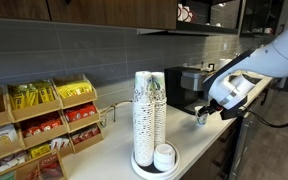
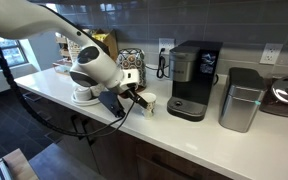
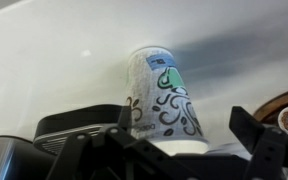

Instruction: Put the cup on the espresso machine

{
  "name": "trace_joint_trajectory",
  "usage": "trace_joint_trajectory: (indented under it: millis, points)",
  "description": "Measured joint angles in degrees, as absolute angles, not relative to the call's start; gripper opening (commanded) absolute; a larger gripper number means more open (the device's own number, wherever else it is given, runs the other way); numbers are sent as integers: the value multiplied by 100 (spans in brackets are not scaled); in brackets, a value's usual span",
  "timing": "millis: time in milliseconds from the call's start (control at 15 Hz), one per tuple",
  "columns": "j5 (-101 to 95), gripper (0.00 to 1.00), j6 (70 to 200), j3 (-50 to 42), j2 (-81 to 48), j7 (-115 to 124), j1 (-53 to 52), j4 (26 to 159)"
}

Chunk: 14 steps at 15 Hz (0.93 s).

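The cup (image 3: 164, 100), small, white, with dark swirl print, stands on the white counter between my gripper's fingers (image 3: 184, 135). The left finger is close to it and the right finger stands clear, so the jaws are open. In both exterior views my gripper (image 2: 136, 97) (image 1: 202, 114) is low over the counter at the cup (image 2: 148, 102). The espresso machine (image 2: 192, 80) is black and silver and stands just beyond the cup. It also shows in an exterior view (image 1: 191, 82) behind the gripper.
Tall stacks of white paper cups (image 1: 149, 108) and a stack of lids (image 1: 165, 156) stand on a round tray. Snack boxes (image 1: 44, 120) sit on a rack. A steel container (image 2: 242, 98) stands beside the machine. The counter's front edge (image 2: 134, 135) is close.
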State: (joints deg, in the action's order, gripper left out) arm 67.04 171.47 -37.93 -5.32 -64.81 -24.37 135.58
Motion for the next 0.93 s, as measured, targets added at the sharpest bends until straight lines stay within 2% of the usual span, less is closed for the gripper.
trace_joint_trajectory:
  millis: [467, 533, 600, 733, 933]
  points:
    - [8485, 100, 16684, -3672, -1195, -8014, -2115, 13090]
    - [8809, 96, 16635, -3646, -1288, -8308, -2079, 13001]
    - [9138, 75, 16604, -3624, -1379, -8607, -2050, 12902]
    - [9766, 70, 16547, -3605, -1551, -9197, -2005, 12716]
    - [10588, 45, 16436, -3614, -1803, -9971, -1928, 12470]
